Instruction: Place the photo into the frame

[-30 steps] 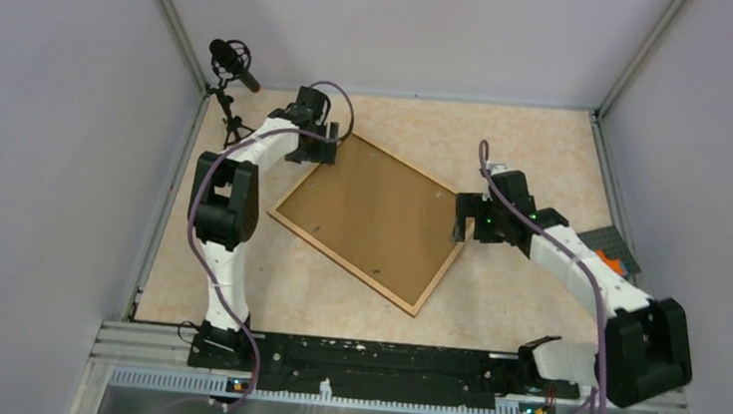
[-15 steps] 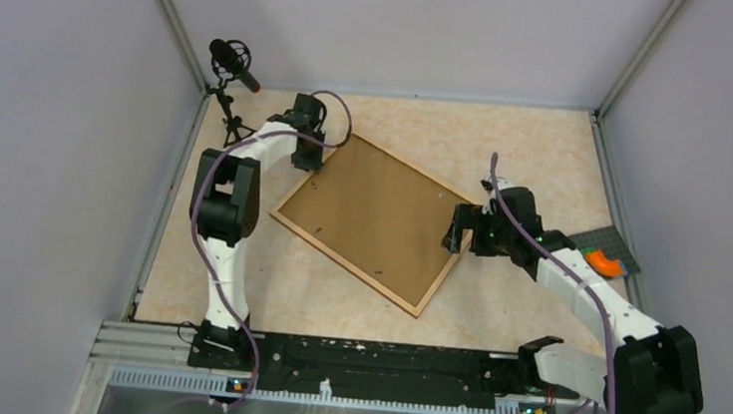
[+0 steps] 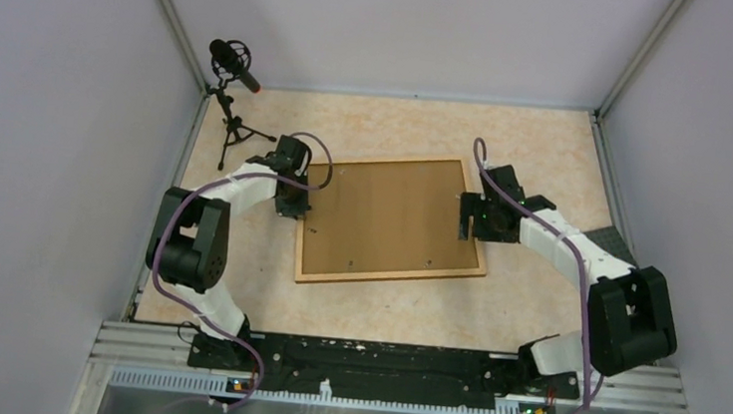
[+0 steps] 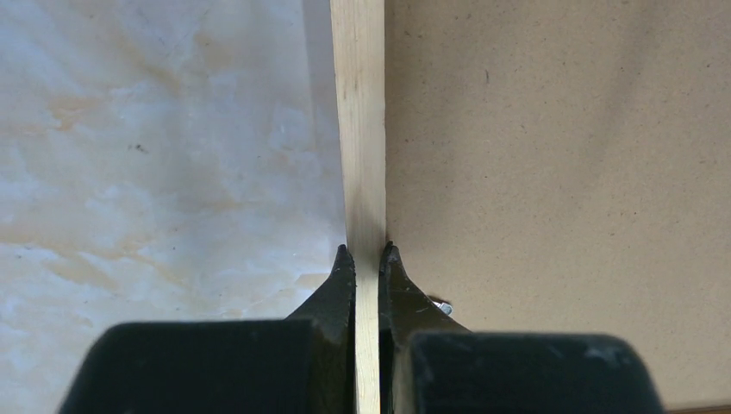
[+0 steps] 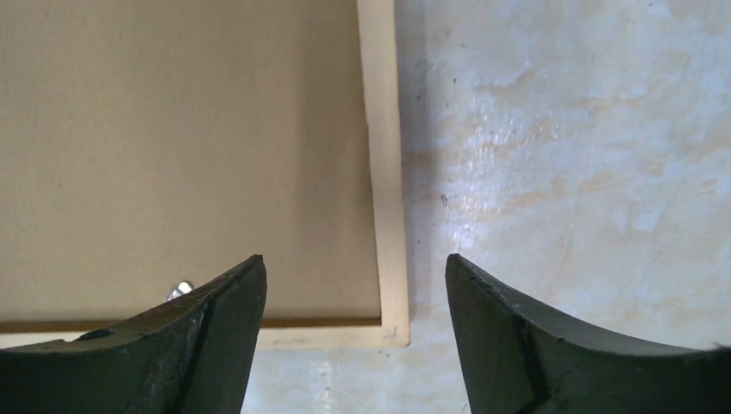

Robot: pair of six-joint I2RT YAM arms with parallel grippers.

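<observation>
Wood frame (image 3: 389, 274) flat mid-table, back up, gripped on its left edge
Open table (image 3: 399, 130) all round; microphone stand (image 3: 229, 130) well clear, far left. The left gripper (image 4: 366, 252) pinches the left moulding, plain only from its wrist; the right gripper (image 5: 353, 272) stands spread, straddling the right moulding near a corner

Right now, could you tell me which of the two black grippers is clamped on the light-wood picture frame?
The left gripper: its jaws pinch the narrow moulding of the frame. The right gripper stands open astride the opposite edge, gripping nothing.
</observation>
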